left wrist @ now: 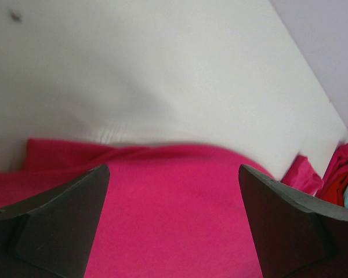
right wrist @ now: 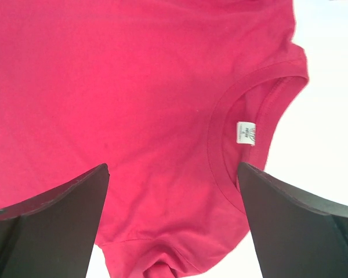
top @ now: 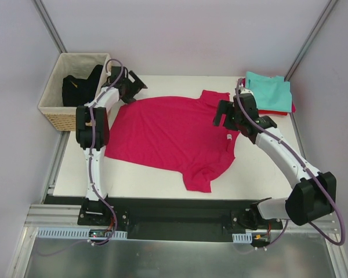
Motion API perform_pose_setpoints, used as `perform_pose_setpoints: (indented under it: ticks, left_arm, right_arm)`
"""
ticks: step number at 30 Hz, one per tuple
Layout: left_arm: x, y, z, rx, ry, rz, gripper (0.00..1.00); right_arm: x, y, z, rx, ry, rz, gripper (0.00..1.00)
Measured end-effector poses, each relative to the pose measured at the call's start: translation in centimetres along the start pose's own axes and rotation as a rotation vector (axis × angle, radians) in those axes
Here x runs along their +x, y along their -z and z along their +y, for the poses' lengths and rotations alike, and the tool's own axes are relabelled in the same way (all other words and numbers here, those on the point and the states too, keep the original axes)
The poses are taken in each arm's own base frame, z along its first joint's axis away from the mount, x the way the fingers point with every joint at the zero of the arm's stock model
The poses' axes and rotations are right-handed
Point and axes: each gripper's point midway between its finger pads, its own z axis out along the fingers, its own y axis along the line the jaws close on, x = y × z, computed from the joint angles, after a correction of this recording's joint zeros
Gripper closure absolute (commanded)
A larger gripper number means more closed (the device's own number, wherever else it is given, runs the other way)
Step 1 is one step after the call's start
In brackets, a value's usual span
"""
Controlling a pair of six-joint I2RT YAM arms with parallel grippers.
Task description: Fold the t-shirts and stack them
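A large magenta-pink t-shirt (top: 174,136) lies spread flat on the white table (top: 145,179), its neck with a white label (right wrist: 246,132) towards the right. My left gripper (top: 136,88) hovers open over the shirt's far left corner; the left wrist view shows pink cloth (left wrist: 174,220) between the wide-apart fingers, which touch nothing. My right gripper (top: 223,117) stands open above the shoulder beside the collar (right wrist: 220,150), nothing between its fingers. A folded teal t-shirt (top: 269,90) rests on a red one (top: 289,109) at the far right corner.
A woven wicker basket (top: 58,113) with dark cloth (top: 78,87) inside stands off the table's far left corner, close to the left arm. Grey walls close in on both sides. A black rail (top: 174,217) runs along the near edge.
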Motion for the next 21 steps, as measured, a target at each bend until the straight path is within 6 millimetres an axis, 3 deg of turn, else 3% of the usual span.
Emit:
perform_pose_setpoints:
  ticks: [3, 6, 10, 14, 18, 21]
  left_arm:
    - [1.6, 0.7, 0.0, -0.009, -0.009, 0.026, 0.07]
    - [5.6, 2.7, 0.2, -0.037, -0.028, 0.09, 0.06]
    - [11.3, 6.5, -1.1, -0.032, -0.086, 0.162, 0.05]
    - [15.1, 10.7, -2.7, 0.011, -0.149, 0.191, 0.04]
    - [15.7, 14.4, -2.5, 0.034, -0.166, 0.165, 0.04]
    - [15.4, 16.2, -1.3, 0.02, -0.171, 0.124, 0.04]
  right_arm:
    - [0.5, -1.0, 0.7, -0.02, 0.001, 0.019, 0.04]
    - [2.0, -2.6, 2.1, -0.058, 0.004, 0.075, 0.04]
    - [5.3, -5.7, 6.6, -0.179, 0.035, 0.19, 0.04]
    - [8.7, -7.6, 11.3, -0.32, 0.063, 0.29, 0.04]
    - [11.0, -8.9, 13.3, -0.399, 0.033, 0.348, 0.04]
    - [12.8, -9.7, 12.5, -0.386, 0.007, 0.375, 0.04]
